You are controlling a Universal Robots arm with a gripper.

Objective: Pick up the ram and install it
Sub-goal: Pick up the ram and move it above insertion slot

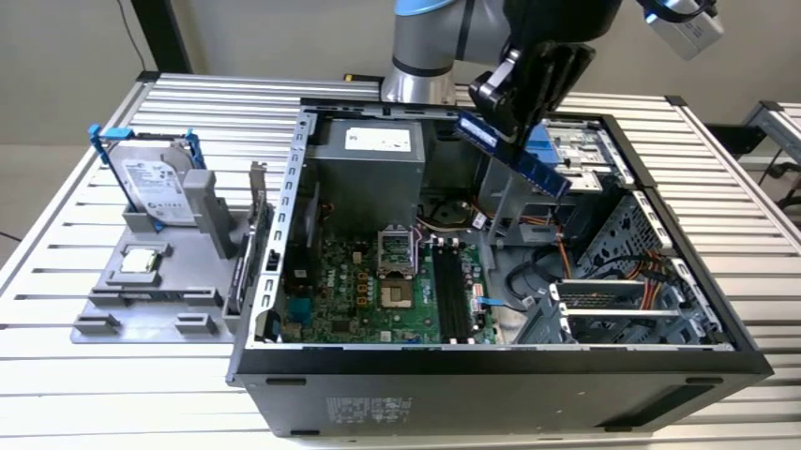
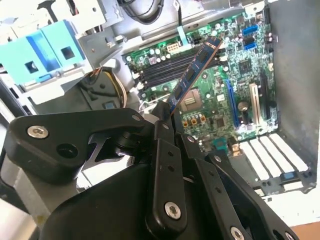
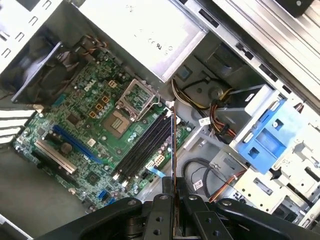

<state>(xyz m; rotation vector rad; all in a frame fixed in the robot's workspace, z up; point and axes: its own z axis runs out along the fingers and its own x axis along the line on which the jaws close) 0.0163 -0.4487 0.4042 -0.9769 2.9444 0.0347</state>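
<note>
The ram (image 1: pixel 516 155), a bluish stick with dark chips, hangs tilted in the air above the open computer case (image 1: pixel 501 361), with my gripper (image 1: pixel 504 120) shut on its middle. In the second wrist view the ram (image 2: pixel 194 74) juts out from my gripper (image 2: pixel 166 117) toward the green motherboard (image 2: pixel 235 95). The first wrist view has the ram (image 3: pixel 173 145) edge-on as a thin line rising from my gripper (image 3: pixel 173 186), over the black memory slots (image 3: pixel 142 147). Those slots (image 1: pixel 451 291) lie well below the stick and hold nothing.
On the exterior view's left a grey holder (image 1: pixel 188 323) carries a silver hard drive (image 1: pixel 157 183) in a blue bracket and a small square processor (image 1: pixel 141 262). Inside the case are a power supply (image 1: pixel 370 155), a blue drive cage (image 3: pixel 267 132), loose cables (image 1: pixel 588 272) and a metal card bracket (image 1: pixel 613 300).
</note>
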